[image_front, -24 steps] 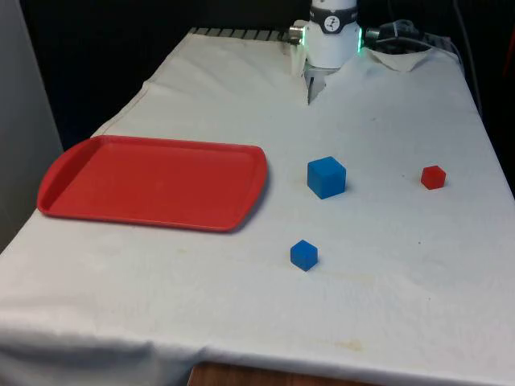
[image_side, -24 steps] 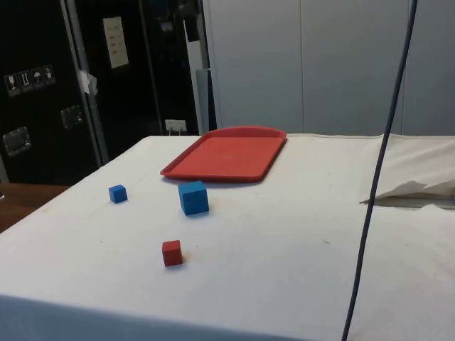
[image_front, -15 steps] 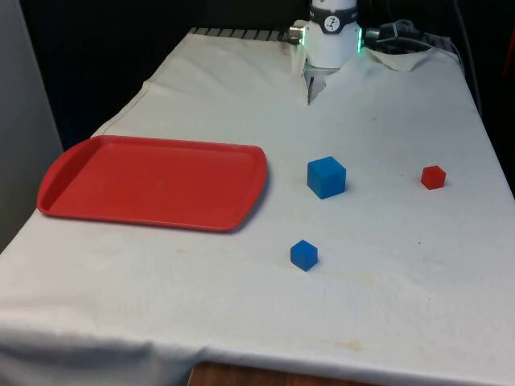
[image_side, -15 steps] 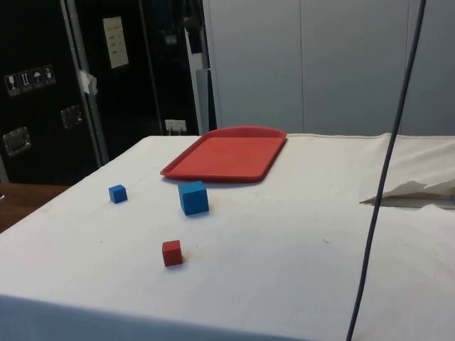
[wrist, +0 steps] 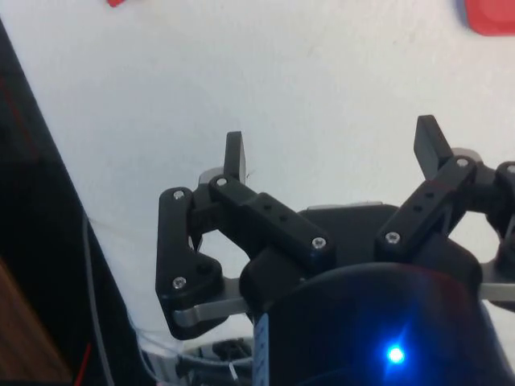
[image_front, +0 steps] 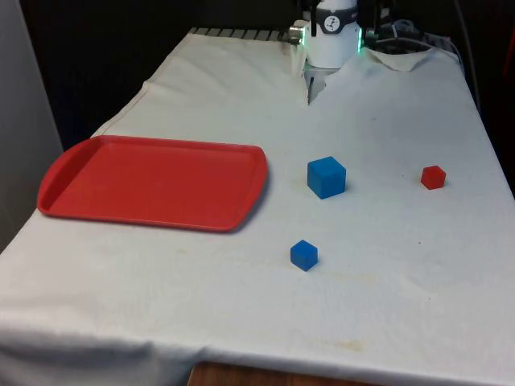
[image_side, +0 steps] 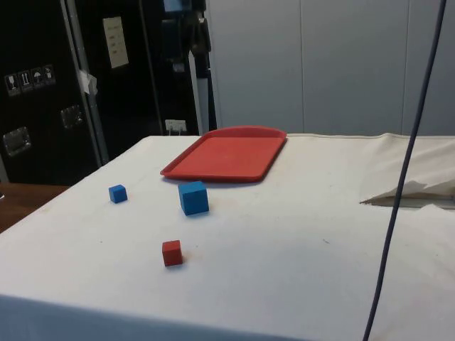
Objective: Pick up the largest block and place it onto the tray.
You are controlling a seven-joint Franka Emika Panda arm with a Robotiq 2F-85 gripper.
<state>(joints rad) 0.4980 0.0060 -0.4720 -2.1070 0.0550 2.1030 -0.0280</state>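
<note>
— Red tray [image_front: 153, 181] first: where does it sit?

— On the white cloth [image_front: 386, 289], toward the front view's left, flat and with nothing on it. In the side view the tray [image_side: 231, 153] lies at the far edge of the table.

— And the largest block?

— The big blue block [image_front: 326, 177] stands on the cloth just to the front view's right of the tray, apart from its rim and not touching it. The side view shows the same block [image_side: 193, 197] a little nearer to that camera than the tray.

— What else is on the table?

— A small blue block [image_front: 303, 254] sits nearer the front camera than the big one, well apart from it. A small red block [image_front: 433, 177] lies farther toward the front view's right, about level with the big blue one. In the side view the small blue block [image_side: 118, 193] is off to the side of the big one and the red block [image_side: 171, 253] is nearest that camera.

— And the claw?

— The gripper [wrist: 334, 153] is up over bare cloth, its two black fingers [wrist: 233, 157] spread wide apart with nothing between them. A red corner [wrist: 492, 16] shows at the edge of the wrist view; most likely the tray, but I cannot be sure. The white arm's base [image_front: 332, 36] stands at the far end of the table.
</note>
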